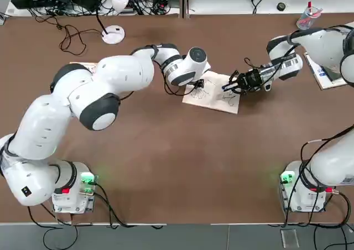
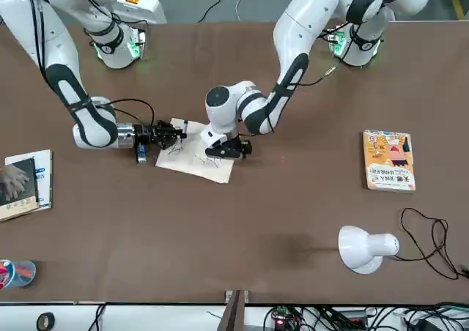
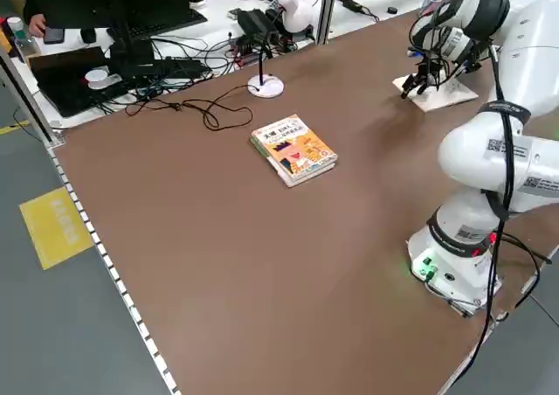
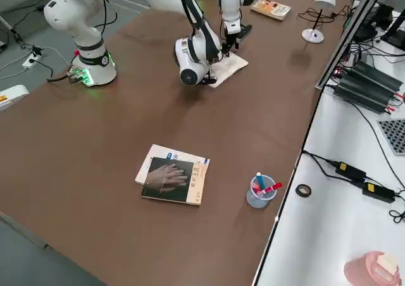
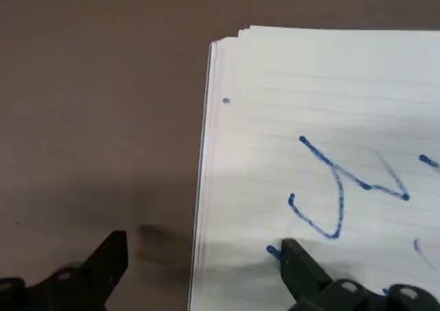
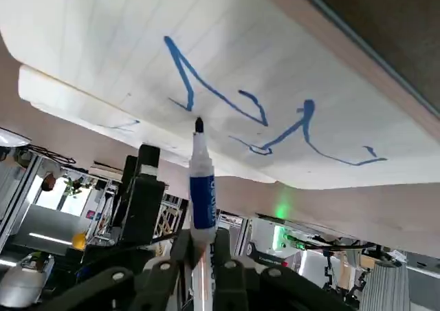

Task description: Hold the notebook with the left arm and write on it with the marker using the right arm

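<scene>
The notebook lies flat near the table's middle, its lined page carrying blue scribbles. My left gripper stands open over the notebook's left edge. One of its fingers rests on the page and the other is down on the bare table beside it. My right gripper is shut on the marker, a blue-bodied pen whose dark tip hovers above the page between blue strokes. In the top view the right gripper reaches in low from the right.
An orange-yellow book lies on my left side of the table, near a white lamp with a looping black cable. A grey book with a hand picture and a clear cup of pens sit far right.
</scene>
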